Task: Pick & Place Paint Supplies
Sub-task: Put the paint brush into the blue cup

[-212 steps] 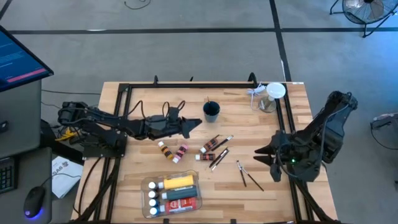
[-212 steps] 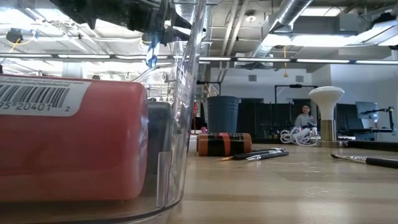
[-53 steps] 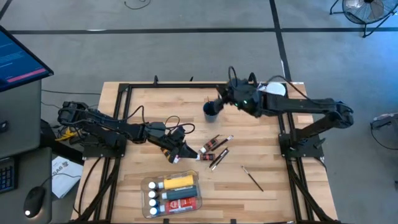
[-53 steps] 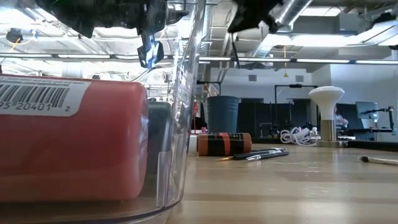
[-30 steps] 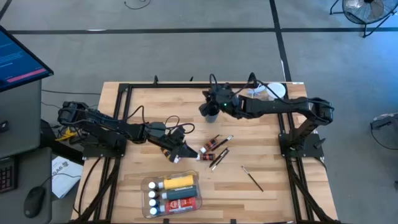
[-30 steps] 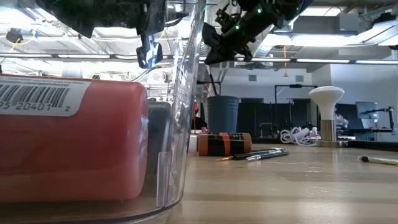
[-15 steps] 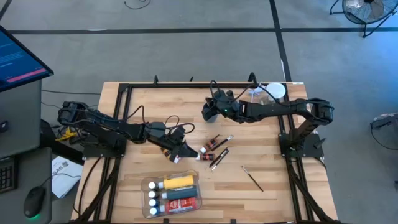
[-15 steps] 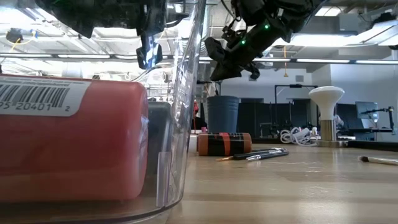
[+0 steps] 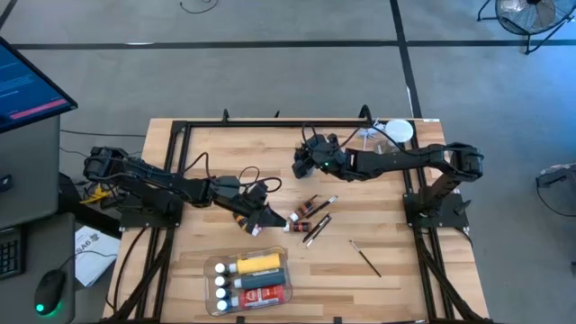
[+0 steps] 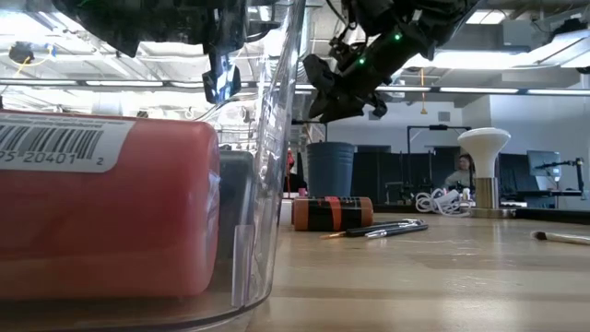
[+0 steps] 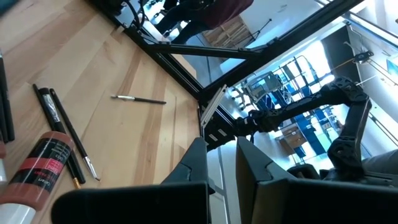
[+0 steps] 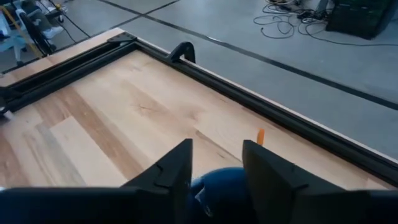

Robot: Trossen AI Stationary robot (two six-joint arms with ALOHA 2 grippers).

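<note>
Judging by the filled clear tray (image 9: 249, 279), sorting is partly done: the right tool (image 9: 304, 164) hovers fingers apart over the dark cup (image 10: 330, 169), the left tool (image 9: 268, 216), pressed together, sits by loose tubes (image 9: 306, 211), brushes (image 9: 364, 258) remaining on the surface (image 9: 207, 157)

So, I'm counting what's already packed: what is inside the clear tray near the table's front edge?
The clear tray holds a yellow bottle, a dark tube and a red tube, plus white caps at one end. Anything underneath them is hidden.
</note>
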